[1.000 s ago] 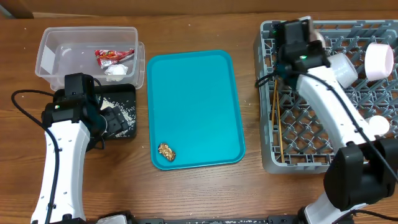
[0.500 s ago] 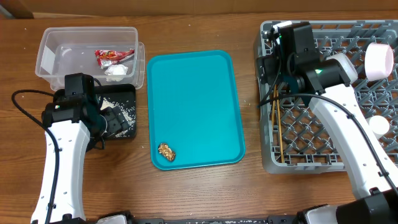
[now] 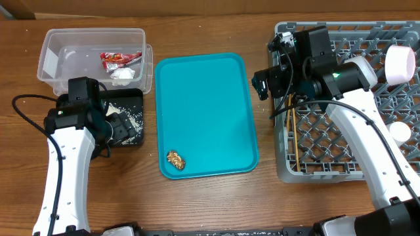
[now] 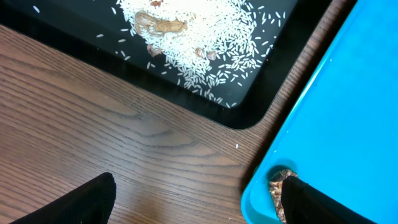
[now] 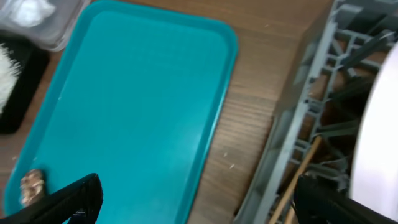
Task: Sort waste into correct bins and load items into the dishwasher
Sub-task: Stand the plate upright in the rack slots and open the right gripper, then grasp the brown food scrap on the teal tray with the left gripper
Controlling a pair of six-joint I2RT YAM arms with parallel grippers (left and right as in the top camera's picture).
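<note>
The clear tub [image 3: 65, 56] at the back left holds the red wrapper [image 3: 121, 59] and the white tissue [image 3: 121, 75]. In front of it the black tray [image 3: 134, 98] carries loose rice [image 4: 199, 43]. A brown food lump [image 3: 176, 159] lies in the teal tray's near left corner; it shows as the lump [image 4: 277, 185] beside my left finger [image 4: 314, 204]. My left gripper [image 3: 123, 128] hangs open over the black tray's near end. My right gripper [image 3: 265, 81] is open and empty above the gap between the teal tray and the grey rack [image 3: 282, 170]. Chopsticks [image 3: 293, 134] lie in the rack's left side.
The teal serving tray [image 3: 203, 105] fills the middle of the table. White dishes stand in the rack: a cup [image 3: 362, 72], a tilted bowl [image 3: 400, 64] and another white piece [image 3: 399, 133]. Bare wood lies along the front edge.
My right gripper has swung left from over the rack to its left edge and opened wide. The left arm has stayed where it was.
</note>
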